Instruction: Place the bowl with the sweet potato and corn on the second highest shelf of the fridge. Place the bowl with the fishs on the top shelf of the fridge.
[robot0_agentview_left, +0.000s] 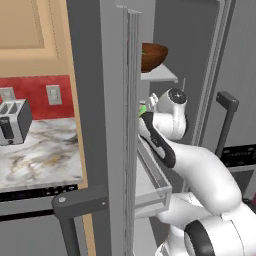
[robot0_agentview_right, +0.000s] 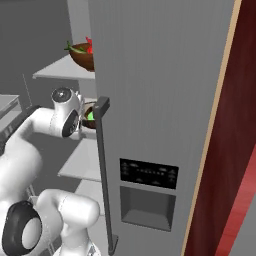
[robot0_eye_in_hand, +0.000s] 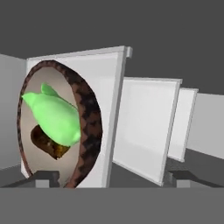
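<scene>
The small dark brown bowl (robot0_eye_in_hand: 89, 118) rests on the second highest shelf (robot0_eye_in_hand: 111, 96) of the fridge, with the lime-green corn (robot0_eye_in_hand: 54, 118) and the dark sweet potato (robot0_eye_in_hand: 46, 142) inside. My gripper (robot0_eye_in_hand: 114, 178) is open, its fingertips (robot0_eye_in_hand: 46, 177) wide apart around the bowl's near rim without touching it. In the right base view this bowl (robot0_agentview_right: 91, 117) peeks out behind the door handle, beside my hand. The wide reddish-brown bowl (robot0_agentview_right: 82, 56) sits on the top shelf (robot0_agentview_right: 60, 70) and holds the red fish (robot0_agentview_right: 89, 45) and the green fish (robot0_agentview_right: 75, 48). From the left, that bowl (robot0_agentview_left: 152, 56) shows above my arm.
The fridge door (robot0_agentview_right: 160, 100) stands open close to my right, and its handle (robot0_agentview_right: 102, 165) crosses the small bowl. The other door's edge (robot0_agentview_left: 117, 125) blocks the left side. A clear drawer (robot0_agentview_left: 155, 180) juts out below my arm. A toaster (robot0_agentview_left: 14, 120) stands on the marble counter (robot0_agentview_left: 40, 160).
</scene>
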